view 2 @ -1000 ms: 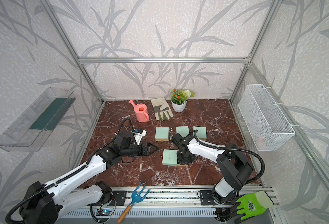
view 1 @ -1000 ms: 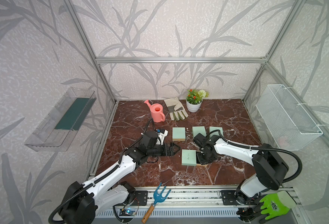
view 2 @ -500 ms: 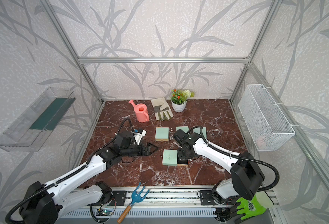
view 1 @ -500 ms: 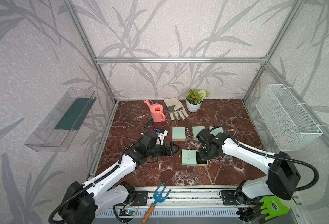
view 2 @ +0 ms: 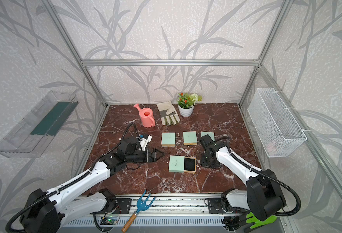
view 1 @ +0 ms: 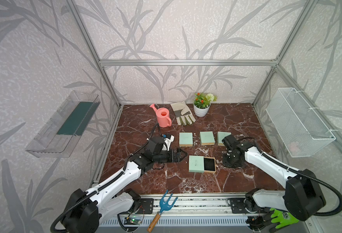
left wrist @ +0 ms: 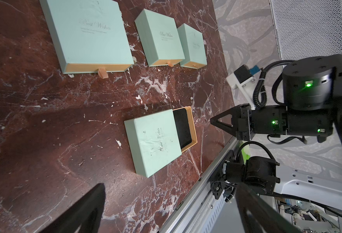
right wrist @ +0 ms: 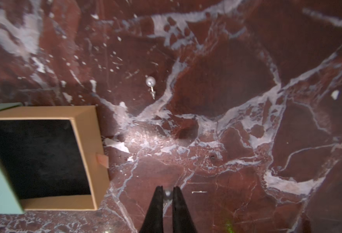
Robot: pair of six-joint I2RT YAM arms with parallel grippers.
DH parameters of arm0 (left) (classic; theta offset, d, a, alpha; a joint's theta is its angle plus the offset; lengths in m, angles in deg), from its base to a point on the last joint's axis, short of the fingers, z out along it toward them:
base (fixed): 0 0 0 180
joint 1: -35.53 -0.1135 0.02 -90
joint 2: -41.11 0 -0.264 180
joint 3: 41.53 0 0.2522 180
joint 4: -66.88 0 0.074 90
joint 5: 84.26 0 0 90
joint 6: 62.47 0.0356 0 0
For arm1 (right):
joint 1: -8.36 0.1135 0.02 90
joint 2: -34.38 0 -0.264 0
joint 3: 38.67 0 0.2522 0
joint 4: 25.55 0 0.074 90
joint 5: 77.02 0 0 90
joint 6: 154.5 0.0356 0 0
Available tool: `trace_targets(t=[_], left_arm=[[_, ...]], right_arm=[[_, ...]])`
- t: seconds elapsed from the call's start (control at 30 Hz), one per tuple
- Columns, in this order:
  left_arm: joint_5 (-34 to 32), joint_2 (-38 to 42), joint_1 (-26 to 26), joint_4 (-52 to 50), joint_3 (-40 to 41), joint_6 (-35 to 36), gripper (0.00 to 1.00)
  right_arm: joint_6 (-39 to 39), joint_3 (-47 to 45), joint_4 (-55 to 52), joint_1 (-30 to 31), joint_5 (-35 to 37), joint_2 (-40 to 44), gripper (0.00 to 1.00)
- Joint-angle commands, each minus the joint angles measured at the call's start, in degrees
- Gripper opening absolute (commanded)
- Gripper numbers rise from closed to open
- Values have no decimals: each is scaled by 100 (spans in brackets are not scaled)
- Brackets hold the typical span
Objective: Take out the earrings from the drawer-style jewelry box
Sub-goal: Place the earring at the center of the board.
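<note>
Right wrist view: right gripper (right wrist: 167, 189) nearly shut, pinching one earring (right wrist: 167, 194) just beside the open box (right wrist: 85, 153), likely to carry it off.
Box: nothing seen inside.
Helper: left gripper (view 1: 183, 155) wide open, empty, across the open box.
Loose: other earring (right wrist: 150, 81) lies near the open box.
Count: two earrings, four boxes; three shut boxes (view 1: 206, 137) behind.

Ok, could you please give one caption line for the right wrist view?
Right gripper pinches one pearl earring; another earring lies on the marble near the open, black-lined drawer.
</note>
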Motion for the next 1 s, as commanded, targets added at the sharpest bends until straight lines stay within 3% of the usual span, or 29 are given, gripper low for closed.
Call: trace_targets(t=[0.0, 0.7, 0.97], left_arm=[[161, -16, 32, -2, 20, 63, 100], [-22, -13, 120, -177, -24, 159, 99], [-39, 0, 131, -175, -15, 160, 99]], right_arm=[[88, -184, 367, -133, -236, -61, 10], [125, -114, 888, -94, -367, -1028, 12], [117, -113, 870, -95, -346, -1079, 20]])
